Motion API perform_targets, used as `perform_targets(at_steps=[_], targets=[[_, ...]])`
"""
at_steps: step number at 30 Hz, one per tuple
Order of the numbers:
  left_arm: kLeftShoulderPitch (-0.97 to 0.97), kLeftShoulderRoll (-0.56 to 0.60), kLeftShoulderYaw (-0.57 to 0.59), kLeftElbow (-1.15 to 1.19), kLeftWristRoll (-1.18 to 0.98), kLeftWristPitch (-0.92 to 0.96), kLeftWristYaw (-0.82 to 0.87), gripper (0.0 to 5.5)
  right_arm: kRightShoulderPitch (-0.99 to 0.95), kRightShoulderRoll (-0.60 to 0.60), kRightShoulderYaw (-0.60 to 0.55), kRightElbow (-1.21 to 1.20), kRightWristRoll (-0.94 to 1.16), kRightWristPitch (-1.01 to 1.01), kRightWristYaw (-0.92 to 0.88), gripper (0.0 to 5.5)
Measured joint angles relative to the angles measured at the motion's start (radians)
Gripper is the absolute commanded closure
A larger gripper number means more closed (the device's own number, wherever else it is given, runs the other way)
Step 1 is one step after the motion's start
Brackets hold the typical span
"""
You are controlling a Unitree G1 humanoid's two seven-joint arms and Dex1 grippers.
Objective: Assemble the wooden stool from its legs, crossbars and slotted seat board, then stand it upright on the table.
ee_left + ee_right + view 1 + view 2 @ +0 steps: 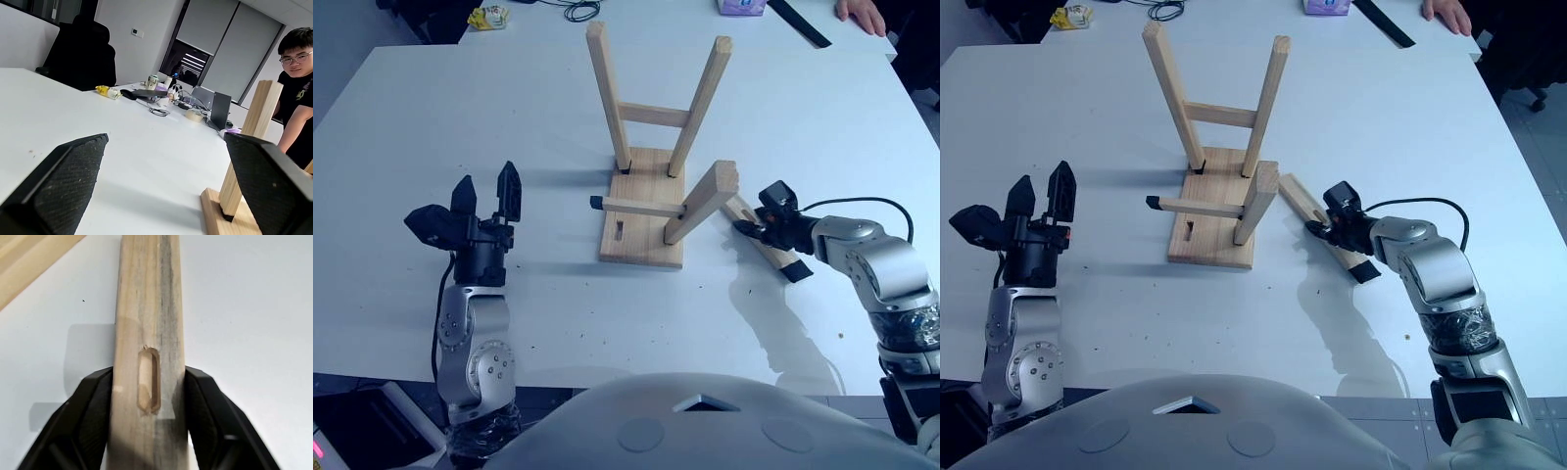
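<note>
The slotted seat board (636, 245) lies flat mid-table. Two legs (607, 93) stand in its far end, joined by a crossbar (653, 115). A third leg (703, 201) stands tilted at its right side, with a second crossbar (639, 207) jutting left from it. The fourth leg (744, 213) lies on the table to the board's right, and my right gripper (759, 223) is shut on it. Up close, its fingers (88, 416) clamp both sides of that leg (149, 308) at a mortise slot (148, 379). My left gripper (487, 186) is open, raised left of the board, with nothing between its fingers (58, 191).
Along the table's far edge lie a yellow item (489, 16), a cable (578, 10), a purple box (741, 7) and a black strap (800, 22). A person's hand (862, 12) rests at the far right corner. White tabletop (460, 108) spreads left of the board.
</note>
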Motion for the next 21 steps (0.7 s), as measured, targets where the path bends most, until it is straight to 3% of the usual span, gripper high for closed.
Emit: perform_targets(at_steps=[4, 8, 16, 21], targets=[[-0.045, 0.031, 0.050, -0.023, -0.061, 0.000, -0.004, 1.11, -0.031, 0.008, 0.000, 0.055, -0.010, -0.035, 0.002, 3.44], [-0.097, 0.073, 0.128, -0.036, -0.201, 0.010, -0.004, 1.11, -0.123, 0.060, -0.071, 0.165, 0.016, -0.082, 0.017, 3.44], [-0.279, 0.242, 0.236, 0.057, -0.435, 0.109, -0.018, 1.11, -0.586, 0.078, -0.403, 0.585, 0.148, -0.210, 0.028, 3.44], [-0.369, 0.276, 0.222, 0.115, -0.478, 0.164, -0.019, 1.11, -0.770, 0.092, -0.577, 0.584, 0.333, -0.228, 0.046, 3.44]])
